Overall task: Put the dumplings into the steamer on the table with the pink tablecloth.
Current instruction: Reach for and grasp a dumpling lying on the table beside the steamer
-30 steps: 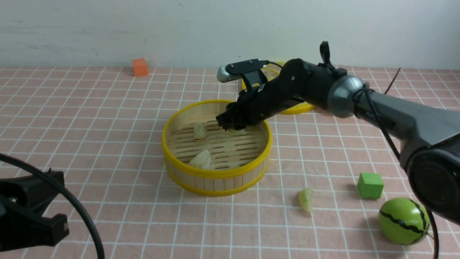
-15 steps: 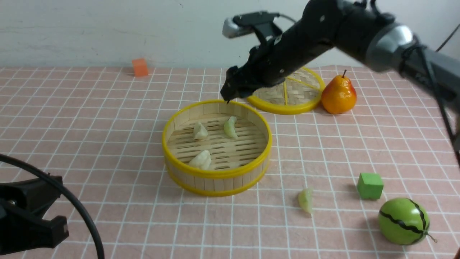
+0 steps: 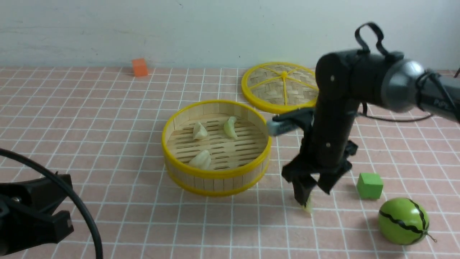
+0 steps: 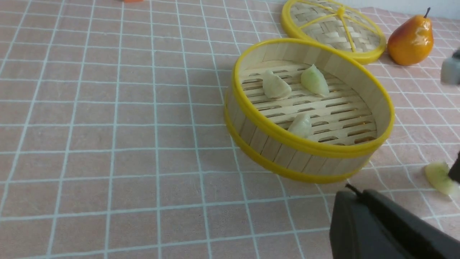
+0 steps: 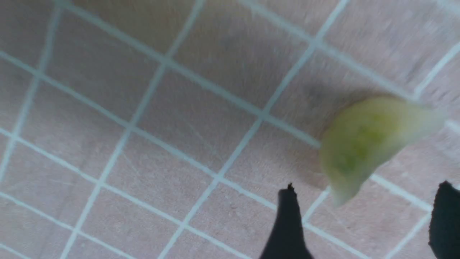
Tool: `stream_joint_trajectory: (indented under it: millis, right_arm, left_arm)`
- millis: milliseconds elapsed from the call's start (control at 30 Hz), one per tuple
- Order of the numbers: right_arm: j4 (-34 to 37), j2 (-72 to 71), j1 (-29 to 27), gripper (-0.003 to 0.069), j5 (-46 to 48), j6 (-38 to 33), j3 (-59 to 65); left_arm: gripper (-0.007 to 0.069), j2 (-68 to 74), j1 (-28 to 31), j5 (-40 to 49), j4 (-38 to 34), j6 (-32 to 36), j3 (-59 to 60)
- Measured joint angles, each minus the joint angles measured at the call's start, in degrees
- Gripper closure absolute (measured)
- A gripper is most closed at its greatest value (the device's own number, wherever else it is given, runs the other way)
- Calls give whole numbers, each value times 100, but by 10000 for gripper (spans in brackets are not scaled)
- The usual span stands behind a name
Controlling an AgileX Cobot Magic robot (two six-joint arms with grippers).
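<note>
3 of 4 dumplings are in the steamer point(image 3: 215, 175), all on the slatted floor: a cream dumpling point(image 3: 199, 130) toward the back, a second cream dumpling point(image 3: 201, 159) by the near wall, and a pale green dumpling point(image 3: 230, 127). No. 4, the other green dumpling point(image 5: 366, 144), lies on the pink tablecloth point(image 3: 107, 126) outside the steamer, betw. it and the green cube point(image 3: 370, 185).

My right gripper point(image 3: 314, 196) points down right over no. 4, jaws wide apart & empty. In the wrist view it sits by the gap betw. my fingers, not pinched; can't tell if a tip touches it. My left gripper point(image 4: 363, 216) is closed on nothing, parked high & well apart from no. 4.

Approx. three quarters done, I'd say. Left to do: close on no. 4, lift, carry over the rim, release.
</note>
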Motion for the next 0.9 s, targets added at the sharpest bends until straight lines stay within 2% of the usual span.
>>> stream_joint_trajectory:
  millis: [167,300,400,567,600,700,900]
  right_arm:
    - [9,-21,0,165,-991,39,650]
    - [91,-27,0,167,-1417,53,680]
    - [290,-16,0,195,-1534,58,680]
    - [603,-13,0,301,-1270,58,680]
    - [628,-6,0,367,-1108,29,642]
    - [620,9,0,461,-643,-184,406]
    - [655,-51,33,458,156,-449,-803]
  left_arm:
    - [610,0,0,0,-12,-4,0]
    - [607,0,0,6,-12,-4,0]
    - [607,0,0,33,-12,-20,0]
    - [601,0,0,51,8,-20,0]
    - [598,0,0,57,31,-20,0]
    - [593,0,0,61,43,-20,0]
    - [588,0,0,22,75,-20,0]
